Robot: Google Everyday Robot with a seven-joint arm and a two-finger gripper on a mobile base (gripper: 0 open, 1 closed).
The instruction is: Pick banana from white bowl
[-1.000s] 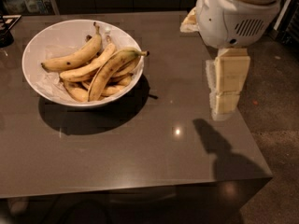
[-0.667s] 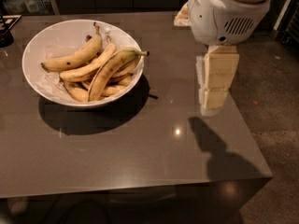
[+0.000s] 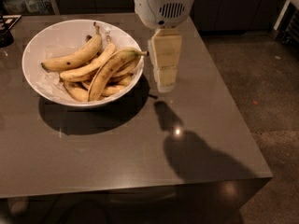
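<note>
The white bowl point(image 3: 56, 37) sits at the back left of the dark table and holds several bananas. The banana point(image 3: 110, 72), the longest and thickest, lies on top, running diagonally from the bowl's front to its right rim, with its dark stem tip pointing right. A paler spotted banana point(image 3: 74, 58) lies behind it, and shorter ones lie underneath. My gripper point(image 3: 164, 82) hangs pointing down just right of the bowl's right rim, close to the banana's stem tip and above the table. It holds nothing.
The brown table point(image 3: 117, 157) ends at a right edge and a front edge, with the floor point(image 3: 261, 87) beyond on the right. A dark object point(image 3: 4, 31) stands at the far left. Dark cabinets run along the back.
My gripper has moved left, from over the table's right side to just beside the bowl's right rim. The bowl and bananas have not moved.
</note>
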